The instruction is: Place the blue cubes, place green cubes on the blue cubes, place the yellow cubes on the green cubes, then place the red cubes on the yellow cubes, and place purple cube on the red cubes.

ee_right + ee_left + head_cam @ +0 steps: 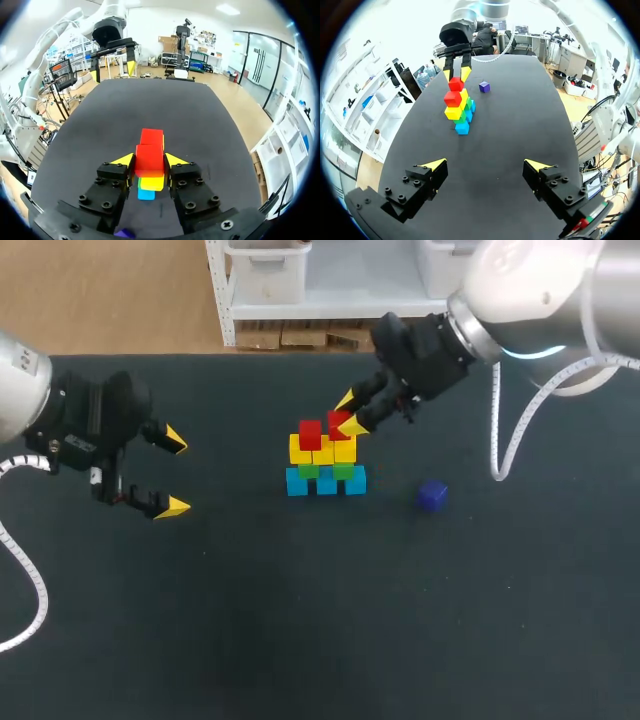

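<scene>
Two tips of the right pincer [348, 412] are clasping a small red cube [149, 158] between them, over the yellow cubes [322, 454]; it is needing square, flush seating before release. The left pincer [176, 472] is hanging released.

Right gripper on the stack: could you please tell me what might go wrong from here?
The right gripper is shut on a red cube atop the yellow cubes; a skewed release could drag it off or nudge the other red cube. The purple cube lies close by; fetching it might bump the blue cubes.
</scene>
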You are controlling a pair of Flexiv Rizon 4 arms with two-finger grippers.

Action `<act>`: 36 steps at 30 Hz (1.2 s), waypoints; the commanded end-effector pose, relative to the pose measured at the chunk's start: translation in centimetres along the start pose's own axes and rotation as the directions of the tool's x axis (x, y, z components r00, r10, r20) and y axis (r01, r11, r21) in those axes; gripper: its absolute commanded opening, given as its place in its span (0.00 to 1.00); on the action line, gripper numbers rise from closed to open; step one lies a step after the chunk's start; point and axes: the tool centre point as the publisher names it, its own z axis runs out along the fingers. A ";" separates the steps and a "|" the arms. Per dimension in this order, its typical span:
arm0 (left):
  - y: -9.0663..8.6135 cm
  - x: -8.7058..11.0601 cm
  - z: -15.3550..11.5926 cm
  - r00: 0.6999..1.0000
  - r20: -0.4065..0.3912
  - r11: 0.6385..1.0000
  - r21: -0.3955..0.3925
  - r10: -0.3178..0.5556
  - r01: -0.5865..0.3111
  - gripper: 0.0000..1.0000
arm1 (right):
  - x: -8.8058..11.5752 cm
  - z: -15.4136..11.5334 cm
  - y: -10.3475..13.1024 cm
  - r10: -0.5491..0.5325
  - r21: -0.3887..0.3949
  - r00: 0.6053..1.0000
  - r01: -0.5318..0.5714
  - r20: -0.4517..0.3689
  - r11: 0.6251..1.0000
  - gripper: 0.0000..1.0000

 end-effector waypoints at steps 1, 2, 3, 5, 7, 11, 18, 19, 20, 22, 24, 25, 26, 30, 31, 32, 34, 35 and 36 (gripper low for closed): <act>-0.1 0.3 0.0 1.000 0.008 1.000 -0.002 0.003 -0.003 1.00 | 0.0 0.2 -0.3 0.002 -0.005 1.000 -0.002 -0.002 1.000 0.00; -0.1 0.3 0.0 1.000 0.008 1.000 -0.002 0.003 -0.003 1.00 | 0.0 0.2 -0.3 0.003 -0.005 1.000 -0.003 -0.002 1.000 0.00; -0.1 0.3 0.0 1.000 0.008 1.000 -0.002 0.003 -0.003 1.00 | 0.0 0.3 -0.3 0.003 -0.006 1.000 -0.003 -0.003 1.000 0.00; -0.1 0.3 0.0 1.000 0.008 1.000 -0.002 0.003 -0.003 1.00 | 0.0 0.4 -0.3 0.004 -0.007 1.000 -0.004 -0.003 1.000 0.00; -0.1 0.3 0.0 1.000 0.008 1.000 -0.002 0.003 -0.003 1.00 | 0.0 0.5 -0.3 0.005 -0.009 1.000 -0.005 -0.005 1.000 0.00; -0.1 0.3 0.0 1.000 0.008 1.000 -0.002 0.003 -0.003 1.00 | 0.0 0.6 -0.3 0.006 -0.014 1.000 -0.006 -0.007 1.000 0.00; -0.1 0.3 0.0 1.000 0.008 1.000 -0.002 0.003 -0.003 1.00 | -0.1 0.8 -0.3 0.003 -0.017 1.000 -0.004 -0.007 1.000 0.00; -0.1 0.3 0.0 1.000 0.008 1.000 -0.002 0.003 -0.003 1.00 | -0.1 0.8 -0.3 0.003 -0.018 1.000 -0.003 -0.007 1.000 0.00; -0.1 0.3 0.0 1.000 0.008 1.000 -0.002 0.003 -0.003 1.00 | -0.1 0.9 -0.3 0.003 -0.018 1.000 -0.003 -0.007 1.000 0.00; -0.1 0.3 0.0 1.000 0.008 1.000 -0.002 0.003 -0.003 1.00 | 0.0 0.9 -0.3 0.004 -0.019 1.000 -0.004 -0.009 1.000 0.00; -0.1 0.3 0.0 1.000 0.008 1.000 -0.002 0.003 -0.003 1.00 | 0.0 1.0 -0.3 0.004 -0.019 1.000 -0.005 -0.012 1.000 0.00; -0.1 0.3 0.0 1.000 0.008 1.000 -0.002 0.003 -0.003 1.00 | 0.0 1.0 -0.3 0.005 -0.019 1.000 -0.005 -0.014 1.000 0.00; -0.1 0.3 0.0 1.000 0.008 1.000 -0.002 0.003 -0.003 1.00 | 0.0 1.0 -0.3 0.005 -0.020 1.000 -0.005 -0.014 1.000 0.00; -0.1 0.3 0.0 1.000 0.008 1.000 -0.002 0.003 -0.003 1.00 | 0.0 1.0 -0.3 0.005 -0.019 1.000 -0.005 -0.018 1.000 0.00; -0.1 0.3 0.0 1.000 0.008 1.000 -0.002 0.003 -0.003 1.00 | 0.0 1.0 -0.3 0.004 -0.019 1.000 -0.005 -0.019 1.000 0.00; -0.1 0.3 0.0 1.000 0.008 1.000 -0.002 0.003 -0.003 1.00 | 0.0 1.0 -0.3 0.004 -0.019 1.000 -0.005 -0.020 1.000 0.00; -0.1 0.3 0.0 1.000 0.008 1.000 -0.002 0.003 -0.003 1.00 | 0.0 1.1 -0.3 0.005 -0.019 1.000 -0.006 -0.021 1.000 0.00; -0.1 0.3 0.0 1.000 0.008 1.000 -0.002 0.003 -0.003 1.00 | 0.0 1.1 -0.3 0.005 -0.018 1.000 -0.006 -0.021 1.000 0.00; -0.1 0.3 0.0 1.000 0.008 1.000 -0.002 0.003 -0.003 1.00 | 0.0 1.1 -0.3 0.006 -0.018 1.000 -0.006 -0.021 1.000 0.00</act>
